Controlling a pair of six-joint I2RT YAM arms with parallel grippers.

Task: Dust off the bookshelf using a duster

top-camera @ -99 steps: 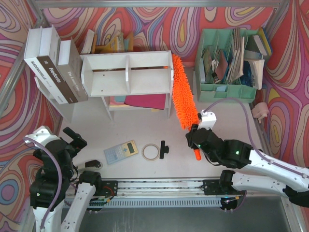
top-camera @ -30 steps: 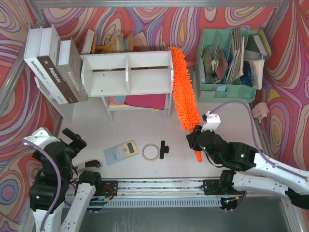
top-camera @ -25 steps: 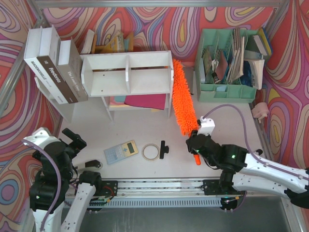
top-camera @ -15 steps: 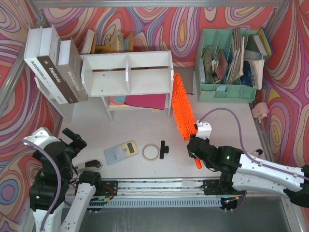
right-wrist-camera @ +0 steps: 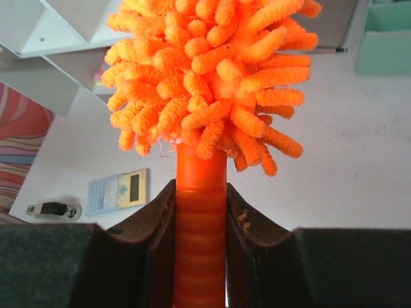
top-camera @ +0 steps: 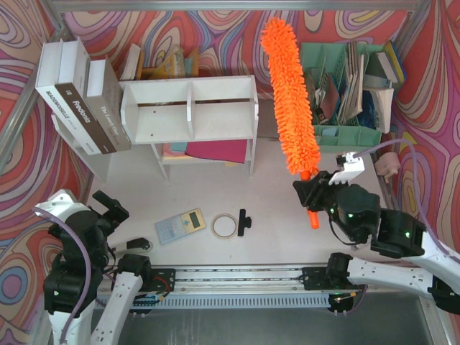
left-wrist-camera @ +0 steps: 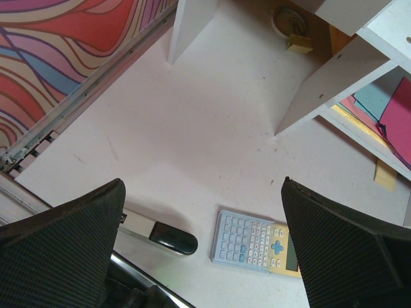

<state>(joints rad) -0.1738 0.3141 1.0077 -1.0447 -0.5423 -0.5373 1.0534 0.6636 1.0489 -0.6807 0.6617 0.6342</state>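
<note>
Standing clamped in right end effector (top-camera: 315, 195), duster (top-camera: 290, 93) handle-down.

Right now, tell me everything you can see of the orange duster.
The duster is a long bright-orange head of fluffy, noodle-like microfibre tufts on a short ribbed orange plastic handle. The right end effector is shut on that handle just below the head. It is held raised, head pointing away from the arms, seen between the bookshelf and the green organizer, apparently touching neither.
</note>
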